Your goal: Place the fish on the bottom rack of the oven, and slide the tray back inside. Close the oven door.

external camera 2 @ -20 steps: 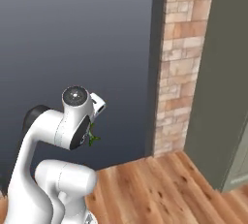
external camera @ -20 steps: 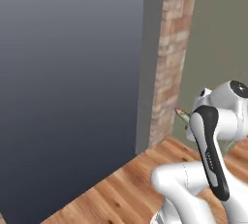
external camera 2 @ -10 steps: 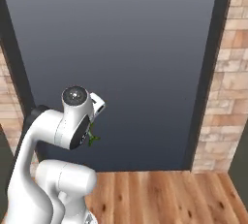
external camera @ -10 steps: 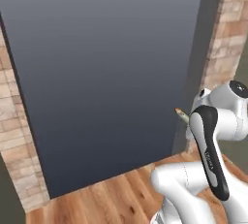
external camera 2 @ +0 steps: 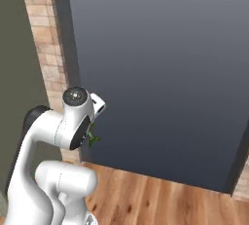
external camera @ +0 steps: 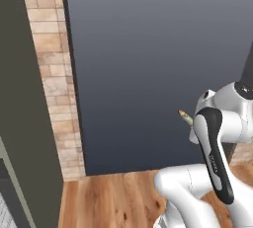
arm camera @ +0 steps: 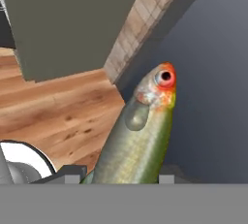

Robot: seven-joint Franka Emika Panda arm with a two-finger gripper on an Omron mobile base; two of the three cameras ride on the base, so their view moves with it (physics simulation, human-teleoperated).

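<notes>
The fish [arm camera: 140, 136], greenish-yellow with a red-orange head, stands up between my gripper's [arm camera: 118, 175] two dark fingertips, which are shut on its rear body. Its head [external camera: 186, 117] pokes out to the left of the folded white arm in the left base view. Its green tail [external camera 2: 92, 139] shows just behind the arm's wrist in the right base view. Part of the oven and a wire rack shows at the lower left edge of the left base view.
A tall dark grey panel [external camera: 158, 64] stands straight ahead. A brick column [external camera: 54, 79] and a grey-green cabinet side [external camera: 20, 98] lie to its left. The wooden floor [external camera 2: 155, 199] runs along the bottom, and another brick strip [external camera 2: 240, 190] shows at far right.
The whole scene has slid rightwards across both base views, so the base has moved. A left brick column and a cabinet side came into view. The arm and the fish kept their pose.
</notes>
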